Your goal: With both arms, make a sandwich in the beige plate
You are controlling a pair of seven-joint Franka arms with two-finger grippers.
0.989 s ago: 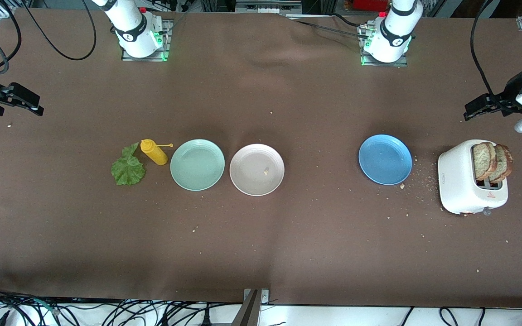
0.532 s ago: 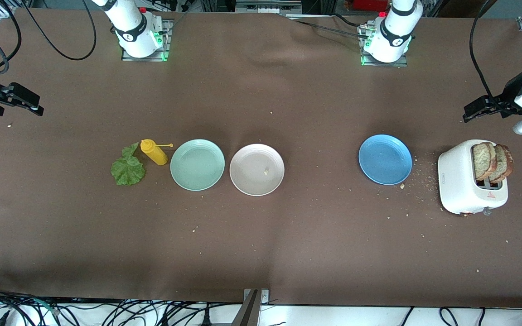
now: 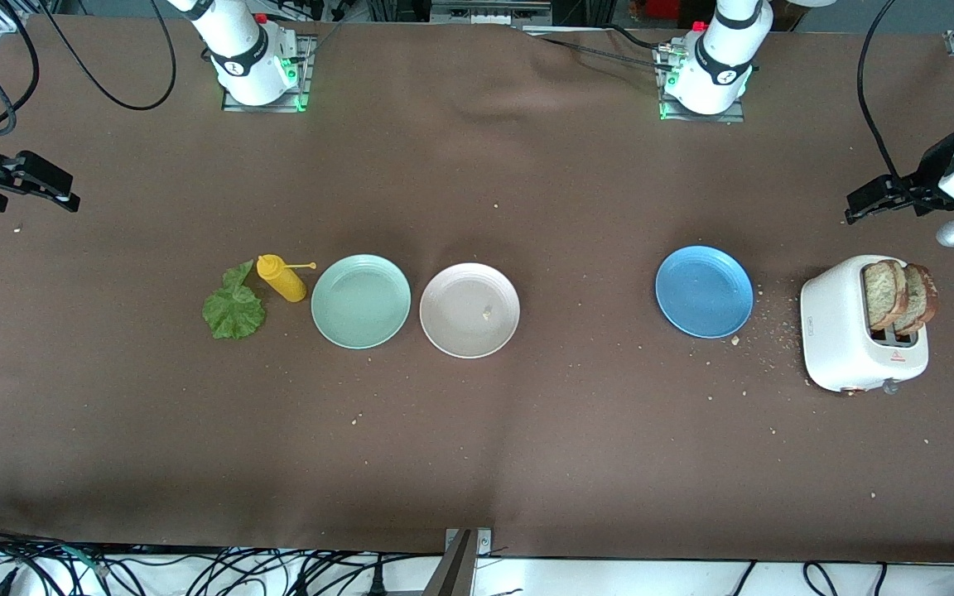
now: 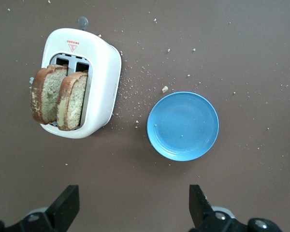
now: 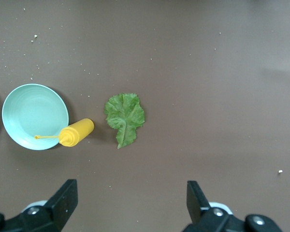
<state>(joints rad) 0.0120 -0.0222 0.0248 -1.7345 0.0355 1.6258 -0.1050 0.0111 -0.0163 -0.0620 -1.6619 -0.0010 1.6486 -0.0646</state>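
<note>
- Left gripper (image 3: pixel 858 205) is held in the air with its fingers spread wide and nothing between them, over the bare cloth by the table edge at the left arm's end; the toaster (image 3: pixel 862 324) lies just nearer the front camera than the spot beneath it, so the coming reach is judged to be a short one toward the front edge and down.
- Right gripper (image 3: pixel 63 194) is likewise held wide and empty, over the table edge at the right arm's end, where that arm waits; the lettuce leaf (image 3: pixel 233 310) lies toward the table's middle and front from it, well apart.
- Two bread slices (image 4: pixel 58 98) stand upright in the toaster slots, side by side, faces parallel to the toaster's long side; they are much closer to the left gripper.
- One beige plate (image 3: pixel 469 339) is seen near the table's middle, bare but for a crumb, so the sandwich is not yet begun.
- One mint-green plate (image 3: pixel 360 300) sits just beside it toward the right arm's end, one blue plate (image 3: pixel 704 291) toward the left arm's end beside the toaster.
- One yellow squeeze bottle (image 3: pixel 281 277) stands upright between leaf and mint-green plate, nozzle over that plate's rim.
</note>
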